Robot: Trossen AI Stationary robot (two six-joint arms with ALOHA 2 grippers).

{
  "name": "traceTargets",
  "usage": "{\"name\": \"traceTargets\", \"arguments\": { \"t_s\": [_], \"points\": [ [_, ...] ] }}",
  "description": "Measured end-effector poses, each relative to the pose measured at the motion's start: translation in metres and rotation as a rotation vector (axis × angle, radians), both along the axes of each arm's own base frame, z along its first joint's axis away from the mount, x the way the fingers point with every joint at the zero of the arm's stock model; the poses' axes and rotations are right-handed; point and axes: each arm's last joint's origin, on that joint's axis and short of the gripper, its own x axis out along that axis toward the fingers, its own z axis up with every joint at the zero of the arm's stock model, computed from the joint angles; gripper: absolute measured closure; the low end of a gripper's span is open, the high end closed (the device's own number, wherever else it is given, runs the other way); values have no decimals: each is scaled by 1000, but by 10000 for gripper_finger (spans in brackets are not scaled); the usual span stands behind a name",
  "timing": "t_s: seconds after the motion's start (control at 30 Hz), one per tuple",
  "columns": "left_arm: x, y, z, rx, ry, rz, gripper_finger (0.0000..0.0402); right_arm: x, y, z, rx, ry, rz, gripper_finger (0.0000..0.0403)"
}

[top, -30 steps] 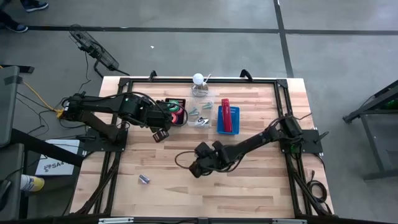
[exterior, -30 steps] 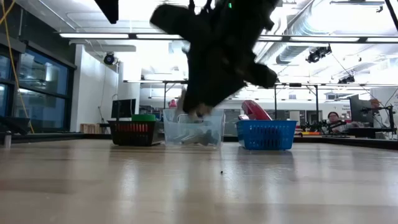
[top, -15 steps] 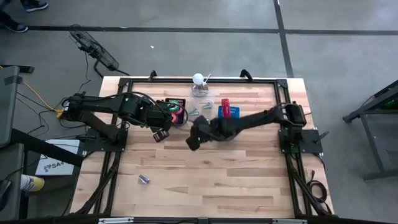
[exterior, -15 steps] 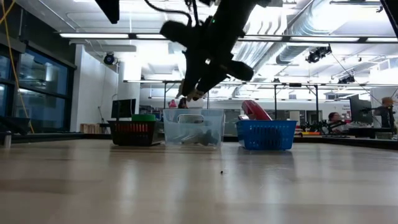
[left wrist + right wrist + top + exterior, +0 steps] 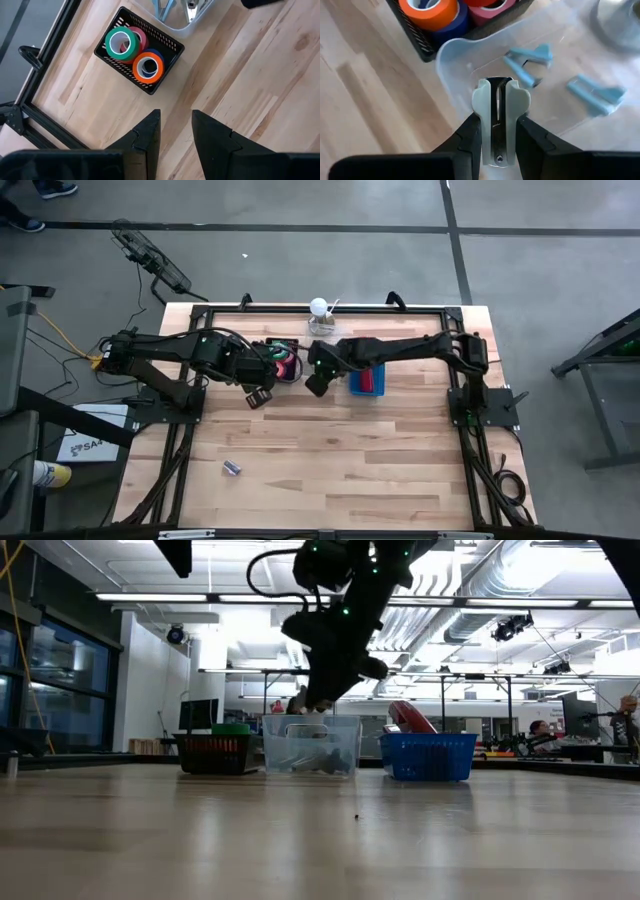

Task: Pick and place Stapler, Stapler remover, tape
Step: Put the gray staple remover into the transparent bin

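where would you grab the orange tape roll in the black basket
From straight above. The orange tape roll lies flat on top with its pale core open upward and other rolls tight beside it, so put one finger in the core and one outside, probably on the side facing the black basket wall.

Pale mint-green staple remover [image 5: 500, 107] with a silvery metal strip down its middle, pinched between the right gripper [image 5: 497, 137]'s dark fingers, right over the clear bin [image 5: 470, 65]. Inside that clear bin: light blue staple removers [image 5: 527, 62]. Just beside the clear bin, the black mesh basket [image 5: 161, 81] is packed with colour, namely a green tape roll [image 5: 121, 42] with a white core, an orange roll [image 5: 148, 67] also white-cored, pink [image 5: 138, 39] peeking beneath, dark blue [image 5: 451, 25] under the orange. On the clear bin's other side, a bright blue basket [image 5: 428, 757] with a glossy red stapler [image 5: 410, 717]. Light, streaky wood-grain table [image 5: 340, 450] beneath it all; both arms black, the left gripper [image 5: 174, 131] included.
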Motion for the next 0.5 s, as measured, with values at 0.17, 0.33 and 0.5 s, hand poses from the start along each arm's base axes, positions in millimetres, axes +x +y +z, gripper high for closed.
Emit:
{"name": "traceTargets", "arguments": {
  "t_s": [0.17, 0.33, 0.5],
  "points": [
    [0, 0, 0, -1, -1, 1, 294, -3, -14, -1, -86, 57, 124, 325],
    [0, 0, 0, -5, -6, 15, 294, -6, -26, -1, -160, 101, 233, 320],
    [0, 0, 0, -9, -11, 29, 294, -7, -31, -1, -215, 134, 323, 303]
  ]
}}
